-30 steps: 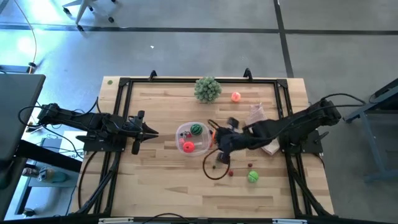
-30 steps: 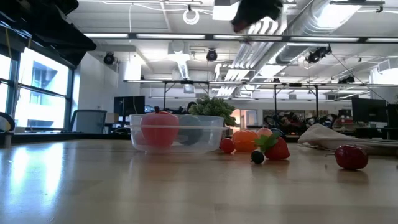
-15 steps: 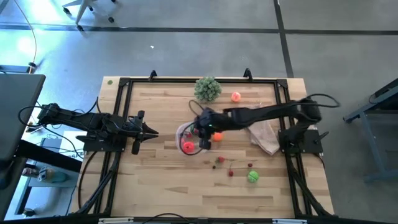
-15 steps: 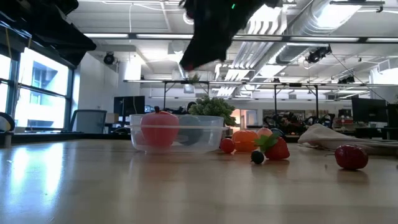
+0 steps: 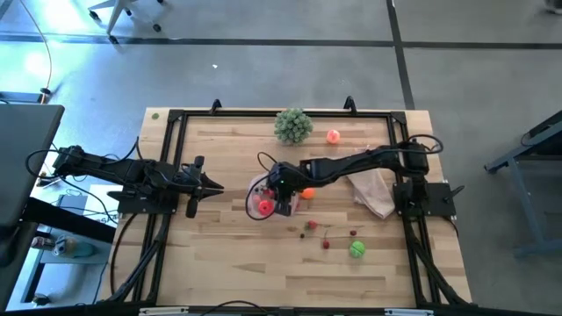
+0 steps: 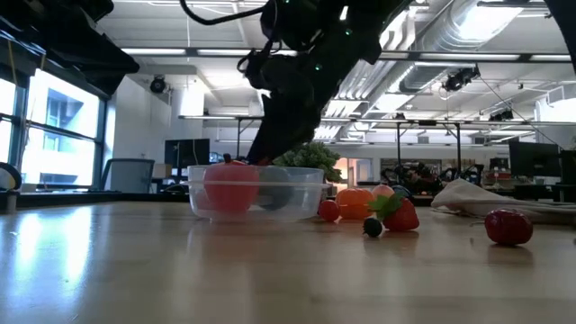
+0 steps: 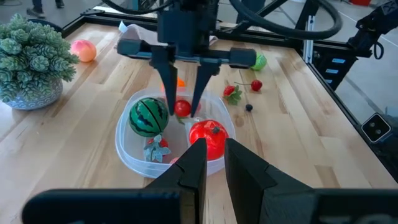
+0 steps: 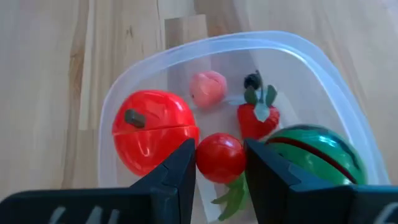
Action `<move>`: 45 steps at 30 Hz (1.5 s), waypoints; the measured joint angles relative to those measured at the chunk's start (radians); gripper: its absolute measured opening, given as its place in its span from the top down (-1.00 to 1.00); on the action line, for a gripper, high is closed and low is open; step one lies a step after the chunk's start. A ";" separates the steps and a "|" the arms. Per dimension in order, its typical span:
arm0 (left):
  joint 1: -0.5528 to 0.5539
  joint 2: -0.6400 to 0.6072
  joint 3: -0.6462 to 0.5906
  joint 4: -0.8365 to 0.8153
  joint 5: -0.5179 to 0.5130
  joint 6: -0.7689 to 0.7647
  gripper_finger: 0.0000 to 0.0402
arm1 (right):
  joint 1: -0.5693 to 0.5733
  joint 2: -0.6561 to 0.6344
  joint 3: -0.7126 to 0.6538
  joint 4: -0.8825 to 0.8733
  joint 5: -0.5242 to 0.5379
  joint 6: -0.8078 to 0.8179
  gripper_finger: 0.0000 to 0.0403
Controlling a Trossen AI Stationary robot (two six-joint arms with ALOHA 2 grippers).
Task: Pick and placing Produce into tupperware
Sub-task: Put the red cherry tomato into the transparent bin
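The whole counter (image 5: 219, 254) is seen straight down from overhead. A level, surface-height look across it is given by the low view. From both wrist views, set close and angled down, the tub (image 7: 134, 146) is shared, as in every view.

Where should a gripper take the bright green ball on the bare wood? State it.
Grip the bright green ball across its middle, straight down from above: it is round, apart from the small red berries, with open wooden table around it.
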 joint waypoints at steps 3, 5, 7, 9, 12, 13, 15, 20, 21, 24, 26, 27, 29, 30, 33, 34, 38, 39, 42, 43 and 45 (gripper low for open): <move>0.000 0.000 0.000 0.000 0.000 0.000 0.77 | 0.000 0.003 0.000 0.009 -0.005 0.001 0.49; 0.000 0.000 0.000 0.000 0.000 0.000 0.77 | 0.000 0.004 0.000 0.035 -0.006 0.005 0.49; 0.000 0.000 0.000 0.000 0.000 0.000 0.77 | 0.000 0.009 0.000 0.056 -0.012 0.004 0.49; 0.000 0.000 0.000 0.000 0.000 0.000 0.77 | 0.001 0.013 0.000 0.064 -0.022 -0.001 0.49; 0.000 0.000 0.000 0.000 0.000 0.000 0.77 | -0.003 0.021 0.000 0.081 -0.028 -0.003 0.49; 0.000 0.000 0.000 0.000 0.000 0.000 0.77 | -0.005 0.027 0.000 0.084 -0.029 -0.003 0.49; 0.000 0.000 0.000 0.000 0.000 0.000 0.77 | -0.009 0.033 0.000 0.099 -0.038 -0.003 0.49; 0.000 0.000 0.000 -0.001 0.000 0.000 0.77 | -0.016 0.033 0.000 0.104 -0.045 -0.003 0.49; 0.000 0.000 0.000 -0.001 0.000 0.000 0.77 | -0.016 0.033 0.000 0.103 -0.047 -0.004 0.49; 0.000 0.000 0.000 -0.001 0.000 0.000 0.77 | -0.016 0.033 0.000 0.104 -0.048 -0.020 0.49; 0.000 0.000 0.000 -0.001 0.000 0.000 0.77 | -0.016 0.033 0.000 0.103 -0.048 -0.029 0.47; 0.000 0.000 0.000 -0.001 0.000 0.000 0.77 | -0.016 0.033 0.000 0.105 -0.048 -0.029 0.46; 0.000 0.000 0.000 -0.001 0.000 0.000 0.77 | -0.016 0.033 0.000 0.106 -0.048 -0.029 0.44; 0.000 0.000 0.000 -0.001 0.000 0.000 0.77 | -0.016 0.033 0.000 0.106 -0.048 -0.029 0.42; 0.000 0.000 0.000 -0.001 0.000 0.000 0.77 | -0.016 0.033 0.000 0.106 -0.048 -0.029 0.39; 0.000 0.000 0.000 -0.001 0.000 0.000 0.77 | -0.017 0.033 0.000 0.106 -0.047 -0.029 0.38; 0.000 0.000 0.000 -0.001 0.000 0.000 0.77 | -0.017 0.033 0.000 0.110 -0.048 -0.029 0.38; 0.000 0.000 0.000 0.000 0.000 0.000 0.77 | -0.017 0.033 0.000 0.110 -0.048 -0.029 0.38; 0.000 0.000 0.000 -0.001 0.000 0.000 0.77 | -0.017 0.033 0.000 0.119 -0.048 -0.029 0.37; 0.000 0.000 0.000 0.000 0.000 0.000 0.77 | -0.017 0.033 0.000 0.126 -0.047 -0.029 0.37; 0.000 0.000 0.000 0.000 0.000 0.000 0.77 | -0.017 0.033 0.000 0.136 -0.048 -0.029 0.37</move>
